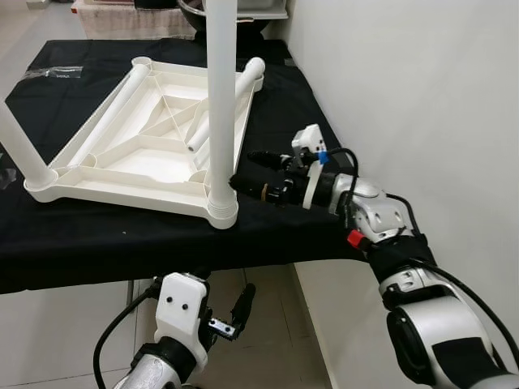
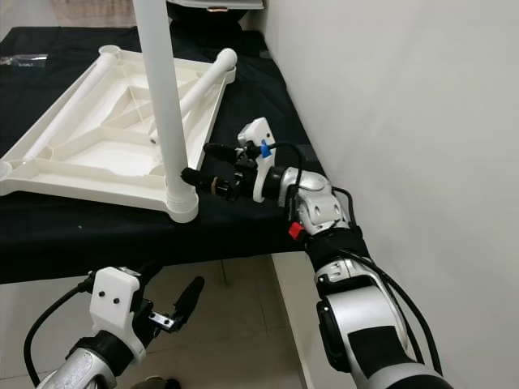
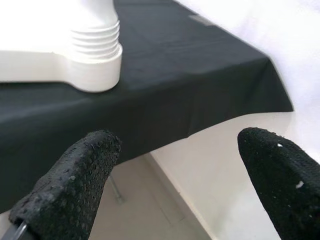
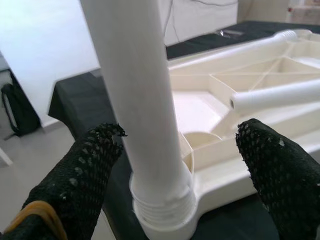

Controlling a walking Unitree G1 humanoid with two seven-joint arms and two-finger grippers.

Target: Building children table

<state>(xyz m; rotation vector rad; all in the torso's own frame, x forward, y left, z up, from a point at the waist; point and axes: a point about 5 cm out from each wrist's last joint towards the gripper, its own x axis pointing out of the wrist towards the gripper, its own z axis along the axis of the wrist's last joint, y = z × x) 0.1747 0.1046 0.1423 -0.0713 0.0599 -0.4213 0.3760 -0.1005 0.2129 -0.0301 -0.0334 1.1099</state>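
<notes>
- Nearest, low on the left, below the table edge: left gripper (image 1: 231, 318), fingers (image 3: 75, 185) spread apart and empty, hanging idle over pale floor.
- Just beyond, a black-draped work table (image 1: 97, 243) running from near to far, hard against a white wall (image 1: 405, 97) on the right.
- On the cloth, an upside-down white plastic tabletop (image 1: 122, 174), ribbed underside up, corner sockets showing.
- At its near right corner, an upright leg (image 1: 220, 105) seated in the ribbed socket (image 1: 221, 212), right at the near edge of the work table.
- Reaching in from the right: right gripper (image 4: 175, 155), fingers (image 4: 80, 175) released, both just short of the upright leg, well above its base, close to it but seemingly not pressing on it.
- Further in, a loose leg (image 1: 199, 134) lying across the ribs, and another leg (image 1: 247, 77) lying along the left edge of the tabletop.
- At the near left corner, one more leg (image 1: 20, 150) rising from its socket, leaning out of frame.
- Farthest: a clear plastic bag (image 1: 50, 73) on the cloth at far left.
- Likely risks, judged from this: a sideways push from the right gripper could tilt the upright leg or pop it from the socket if not fully seated.
- Dragging the tabletop nearer could tip that corner off the edge.
- Closing off-centre on the smooth round leg could let it slip.
- Loose legs could roll if the tabletop were jolted.
</notes>
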